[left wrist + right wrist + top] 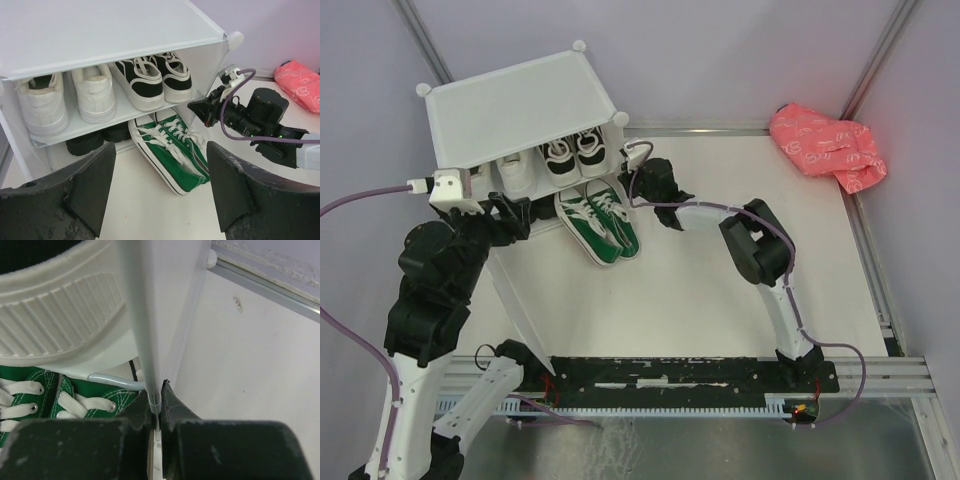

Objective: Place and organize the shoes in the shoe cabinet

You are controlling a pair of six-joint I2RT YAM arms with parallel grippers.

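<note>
The white shoe cabinet (520, 105) stands at the back left with its front open. On its shelf sit white sneakers (65, 100) and black sneakers with white soles (150, 80). Plain black shoes (100, 137) are tucked underneath. The green sneakers (172, 150) lie half out of the lower compartment, heels toward me. My right gripper (160, 400) is shut on the front edge of the cabinet's right wall (145, 315), next to a green sneaker (75, 400). My left gripper (160, 185) hangs open in front of the cabinet, nothing between its fingers (92, 185).
The cabinet's door panel (520, 300) hangs open toward the near edge beside the left arm. A crumpled pink bag (825, 145) lies in the back right corner. Metal rails border the table at the back and right.
</note>
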